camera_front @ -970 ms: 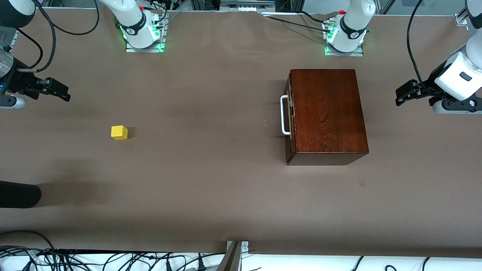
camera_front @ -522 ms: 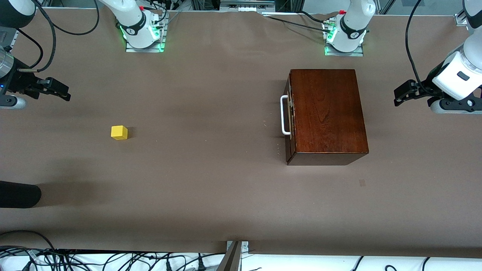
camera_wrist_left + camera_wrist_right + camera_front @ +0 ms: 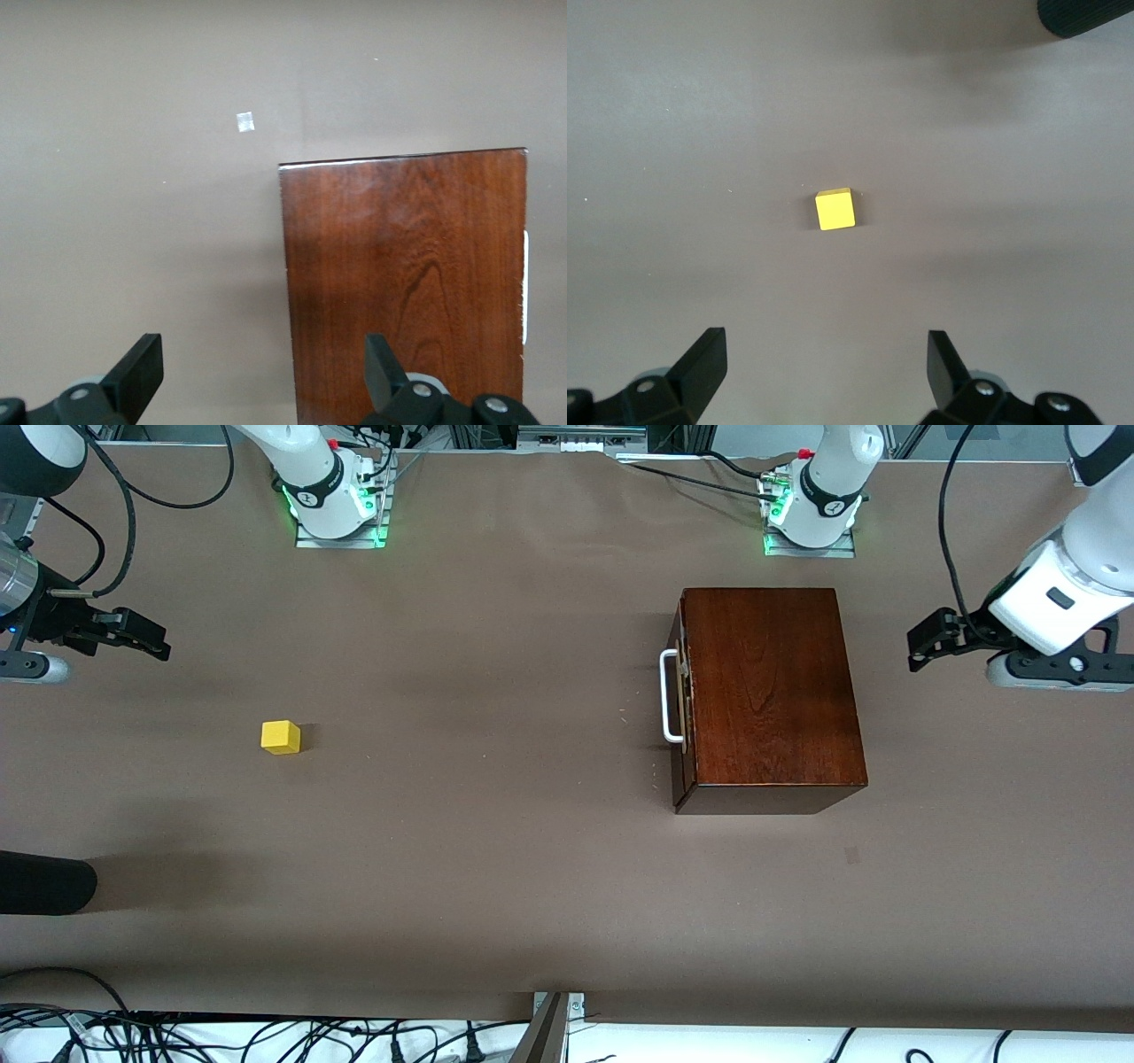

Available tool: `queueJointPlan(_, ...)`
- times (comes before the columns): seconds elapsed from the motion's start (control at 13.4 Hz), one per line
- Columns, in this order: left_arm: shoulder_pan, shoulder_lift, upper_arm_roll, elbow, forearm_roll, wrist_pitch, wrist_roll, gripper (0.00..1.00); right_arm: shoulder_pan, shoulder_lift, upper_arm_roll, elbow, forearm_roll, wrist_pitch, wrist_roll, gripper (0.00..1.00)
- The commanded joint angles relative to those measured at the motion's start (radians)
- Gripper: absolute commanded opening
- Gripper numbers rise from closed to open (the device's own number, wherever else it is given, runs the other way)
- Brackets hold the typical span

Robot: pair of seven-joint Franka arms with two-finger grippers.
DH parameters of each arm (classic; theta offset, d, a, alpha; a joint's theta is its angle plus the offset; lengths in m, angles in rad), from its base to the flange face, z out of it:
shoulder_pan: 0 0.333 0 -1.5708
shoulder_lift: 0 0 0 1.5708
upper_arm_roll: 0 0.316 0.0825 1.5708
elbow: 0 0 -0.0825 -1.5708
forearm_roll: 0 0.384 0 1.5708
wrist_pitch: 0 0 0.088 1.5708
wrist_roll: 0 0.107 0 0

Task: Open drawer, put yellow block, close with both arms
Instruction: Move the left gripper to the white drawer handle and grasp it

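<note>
Right gripper point(image 3: 158, 645) spread wide, empty, over the table's right-arm end. Yellow block point(image 3: 281, 737) near it: likely light, rigid, best pinched across flat sides. Drawer point(image 3: 680, 691) shut; white handle point(image 3: 666, 695) probably the hold. Left gripper point(image 3: 921, 646) agape, empty, beside the box.

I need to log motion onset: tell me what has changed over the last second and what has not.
The left gripper, fingers open and empty, has shifted over the bare table toward the wooden box. The right gripper, also open and empty, barely moved. The yellow block, the box and its shut drawer with the white handle stayed put. Nothing was grasped or released.
</note>
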Motion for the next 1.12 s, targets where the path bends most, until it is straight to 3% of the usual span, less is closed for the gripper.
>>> queueJointPlan(0.0, -0.001, 0.023, -0.069, 0.004, -0.022, 0.003, -0.069, 1.0, -0.004, 0.003, 0.0, 0.006, -0.001, -0.011, -0.007, 1.0)
queueJointPlan(0.52, -0.004, 0.129, -0.357, 0.001, -0.002, 0.013, -0.343, 1.0, -0.003, 0.011, 0.0, 0.003, -0.001, -0.01, -0.007, 1.0)
queueJointPlan(1.04, -0.247, 0.276, -0.374, 0.0, 0.146, 0.062, -0.643, 1.0, -0.004, 0.017, 0.0, 0.003, -0.003, -0.01, -0.007, 1.0)
